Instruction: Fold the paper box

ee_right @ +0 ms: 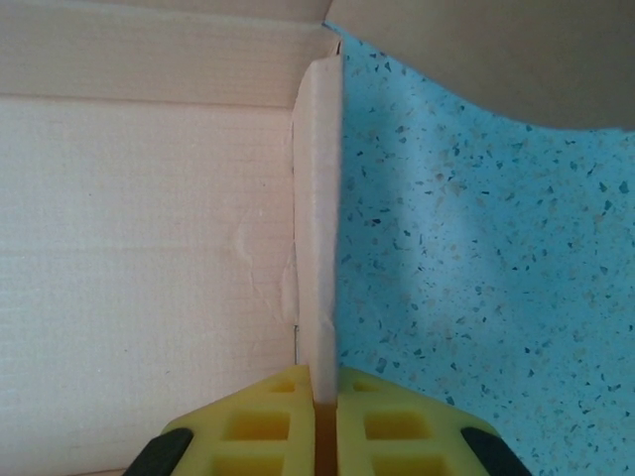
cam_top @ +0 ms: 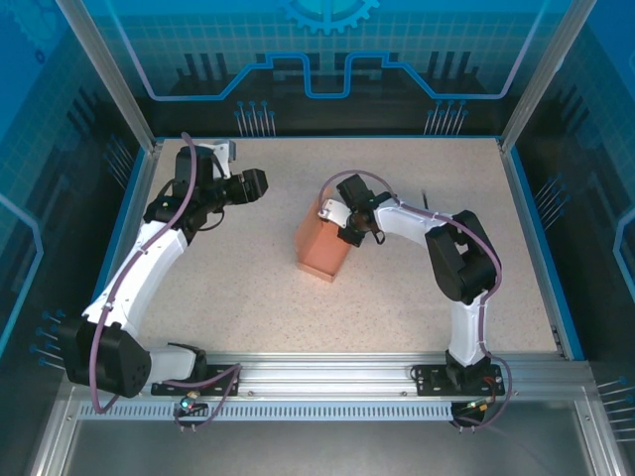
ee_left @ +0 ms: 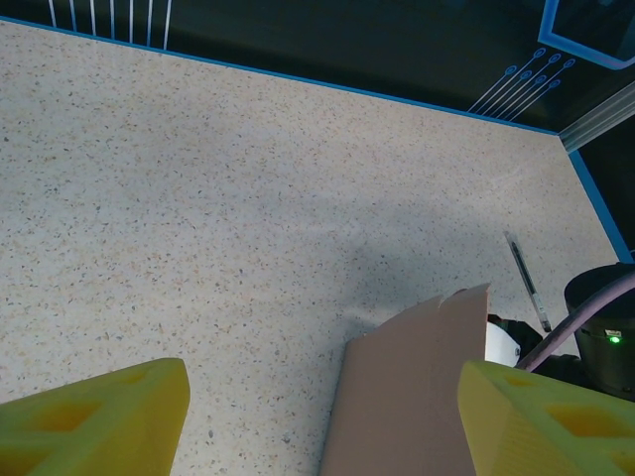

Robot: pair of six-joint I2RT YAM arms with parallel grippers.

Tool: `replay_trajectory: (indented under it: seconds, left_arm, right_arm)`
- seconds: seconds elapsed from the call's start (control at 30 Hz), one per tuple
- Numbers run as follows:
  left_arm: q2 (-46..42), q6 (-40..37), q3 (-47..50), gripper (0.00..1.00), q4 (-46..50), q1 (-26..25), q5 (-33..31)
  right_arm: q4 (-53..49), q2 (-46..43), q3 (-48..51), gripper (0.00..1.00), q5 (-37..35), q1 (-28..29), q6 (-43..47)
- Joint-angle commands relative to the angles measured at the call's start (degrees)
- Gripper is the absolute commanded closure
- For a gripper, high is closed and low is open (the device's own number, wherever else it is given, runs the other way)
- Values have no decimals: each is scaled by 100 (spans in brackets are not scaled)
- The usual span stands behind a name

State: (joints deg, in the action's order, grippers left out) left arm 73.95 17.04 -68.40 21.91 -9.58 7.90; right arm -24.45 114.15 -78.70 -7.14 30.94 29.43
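The paper box (cam_top: 322, 243) is salmon-orange thin card, partly folded into a shallow open tray. It lies flat on its base near the middle of the worktop (cam_top: 238, 297). Its inside is pale and creased, its upper edge uneven. One thin wall is pinched in the right pincer (ee_right: 325, 382).
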Motion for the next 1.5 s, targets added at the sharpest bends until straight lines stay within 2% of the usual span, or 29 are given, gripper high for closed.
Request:
replay_trajectory:
  seconds: [0.0, 0.27, 0.47, 0.8, 0.9, 1.17, 1.33, 1.47]
  left_arm:
    - [-140, -35, 83, 27, -118, 27, 170]
    - [-144, 14, 160, 27, -170, 27, 202]
    - [-144, 10, 153, 27, -170, 27, 201]
    - [-179, 85, 297, 27, -261, 27, 263]
    - [-182, 109, 343, 28, -286, 18, 298]
    - [-179, 177, 484, 28, -394, 9, 360]
    - [-170, 178, 562, 28, -393, 9, 317]
    - [-127, 212, 600, 28, -444, 9, 338]
  right_arm:
    - [-272, 328, 7, 90, -421, 52, 23]
    - [-31, 493, 244, 91, -886, 86, -82]
    - [249, 250, 435, 93, -1145, 68, -262]
    - [-338, -400, 518, 89, -1011, -44, -1865]
    - [-506, -514, 645, 88, -1189, -28, -2335]
    - [-552, -1043, 986, 79, -580, 0, -3151]
    - [-594, -1057, 1031, 69, -456, 99, -3346]
    - [-572, -1138, 1056, 65, -396, 182, -3525]
